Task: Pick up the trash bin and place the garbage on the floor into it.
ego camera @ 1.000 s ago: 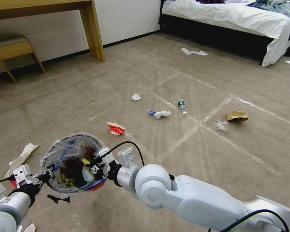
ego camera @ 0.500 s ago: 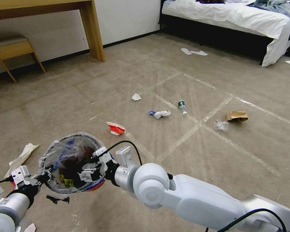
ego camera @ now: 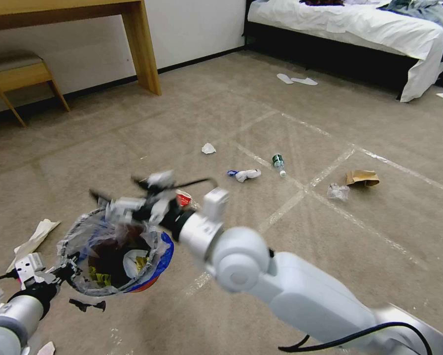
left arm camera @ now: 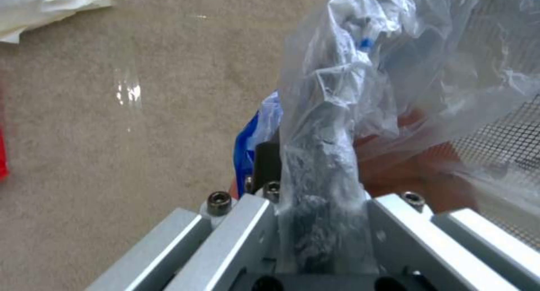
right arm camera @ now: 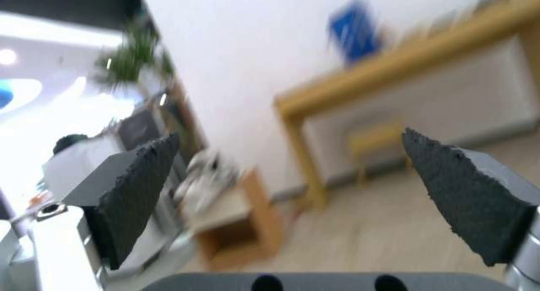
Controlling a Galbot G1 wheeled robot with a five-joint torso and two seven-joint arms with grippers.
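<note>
— Red plastic and a blue rim: where is the trash bin seen?

— It is held off the floor at the near left, its rim pinched with the crinkled clear liner by the left gripper. In the left wrist view the closed fingers are wrapped in that liner. White and yellow scraps are seen inside the bin.

— And the right gripper?

— It is raised just above the far edge of the bin, blurred, with nothing held. In the right wrist view its two dark pads are spread wide, with only the room seen between them.

— What garbage is left on the carpet?

— A crushed red-and-white cup is partly hidden behind the right arm. Farther off, a white tissue wad, a white and blue bundle and a green-label bottle are scattered near the tape lines. To the right, a brown paper bag lies just beside a crumpled clear wrapper. A pale paper strip lies at the near left.
</note>
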